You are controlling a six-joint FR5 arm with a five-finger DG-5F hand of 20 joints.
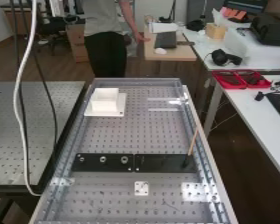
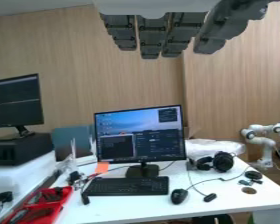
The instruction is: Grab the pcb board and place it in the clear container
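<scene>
"Dark grey, blocky robot hand (image 2: 152, 39) first, in the wrist view: is it carrying anything?"

"No. Its fingers hang straight and released, with nothing in their grasp."

"What lies beyond it?"

"A white, smooth-topped desk (image 2: 210, 197). Picture someone seated there, twelve o'clock straight ahead: the thin-framed rectangular black monitor (image 2: 140, 142) stands at twelve, and the flat black keyboard (image 2: 127, 186) lies nearer, at six from it. Glossy red plastic trays (image 2: 52, 197) sit at about nine from the keyboard."

"And the high view, with twelve at the bench's far end?"

"A grey metal bench top (image 1: 117, 135), drilled in a regular grid. Towards eleven, a matt white square box (image 1: 105, 100) rests on a flat white base (image 1: 117, 111). Flat black plates (image 1: 165, 163) cross nearer the middle, the one on the nine o'clock side bearing metal rings (image 1: 103, 159). A slim tan stick (image 1: 192, 142) leans over the other, towards four."

"Where's the pcb board?"

"I can't tell for certain. A small pale rectangular plate with dark holes (image 1: 142, 188) lies at six and might be it."

"The clear container?"

"Perhaps the shiny edges (image 1: 165, 109) towards one, though they could be glare."

"So how far along?"

"Nothing looks done, I'd judge. The whole job seems left: reach, pick up, carry, place, let go."
</scene>
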